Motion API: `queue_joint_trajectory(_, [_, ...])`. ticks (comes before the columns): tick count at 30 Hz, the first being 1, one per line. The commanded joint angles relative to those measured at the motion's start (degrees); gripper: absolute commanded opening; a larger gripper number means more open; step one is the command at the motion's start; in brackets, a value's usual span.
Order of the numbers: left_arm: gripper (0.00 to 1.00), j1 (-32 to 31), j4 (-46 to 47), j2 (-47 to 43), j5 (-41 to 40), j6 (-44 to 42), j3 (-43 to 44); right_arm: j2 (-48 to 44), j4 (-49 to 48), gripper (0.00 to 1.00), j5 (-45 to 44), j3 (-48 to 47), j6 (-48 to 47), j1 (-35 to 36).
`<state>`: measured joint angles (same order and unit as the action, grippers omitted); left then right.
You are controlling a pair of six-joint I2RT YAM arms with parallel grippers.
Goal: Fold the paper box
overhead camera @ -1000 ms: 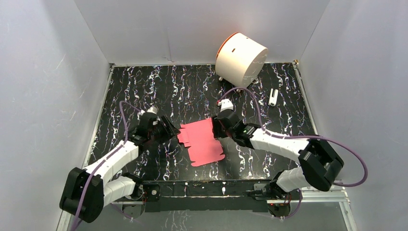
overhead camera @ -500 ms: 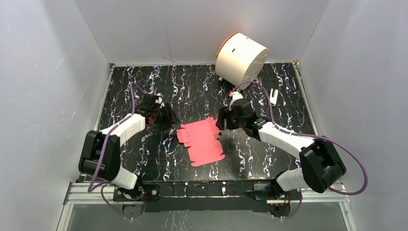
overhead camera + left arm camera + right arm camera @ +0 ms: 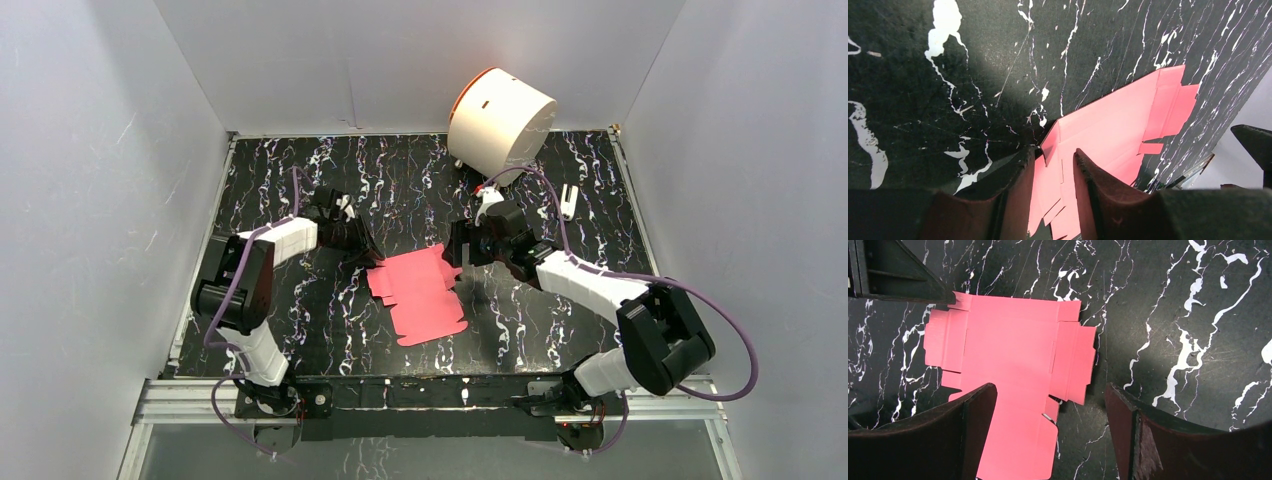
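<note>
The paper box [image 3: 420, 295] is a flat pink-red die-cut sheet lying on the black marbled table; it also shows as the sheet [image 3: 1108, 130] in the left wrist view and the sheet [image 3: 1008, 355] in the right wrist view. My left gripper [image 3: 366, 250] sits low at the sheet's far-left corner. Its jaws [image 3: 1054, 152] are narrowly open, with the sheet's edge flaps showing in the gap between them. My right gripper [image 3: 456, 246] hovers over the sheet's far-right side, wide open [image 3: 1050, 387]. One finger [image 3: 975, 415] is above the sheet, the other above bare table.
A large white cylinder with an orange rim [image 3: 500, 120] lies at the back right. A small white object [image 3: 568, 202] rests near the right edge. White walls close in the table on three sides.
The left arm swung back and inward to the sheet's far-left corner and its jaws narrowed. The right gripper drew back from the sheet's right edge and opened wider.
</note>
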<state>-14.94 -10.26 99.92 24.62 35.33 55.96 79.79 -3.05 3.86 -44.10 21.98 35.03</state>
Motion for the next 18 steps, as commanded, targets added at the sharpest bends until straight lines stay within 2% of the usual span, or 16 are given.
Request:
queue_joint_trajectory(1, [0.3,0.3,-1.4,1.0,3.5,-0.4,2.4,0.5,-3.3,0.88,1.5,-0.2,-1.3,-0.5])
queue_joint_trajectory(7, [0.18,-0.2,-0.8,1.5,4.6,0.3,1.6,1.3,-3.9,0.89,1.8,-0.5,-1.6,-0.6])
queue_joint_trajectory(12, [0.02,-0.8,-0.7,0.7,4.2,-1.1,1.7,3.3,-2.6,0.89,3.6,-2.7,-3.3,-0.6])
queue_joint_trajectory(18, [0.0,-2.3,-1.6,-2.3,0.5,-6.1,2.3,5.1,1.5,0.89,6.3,-7.7,-7.5,-0.6])
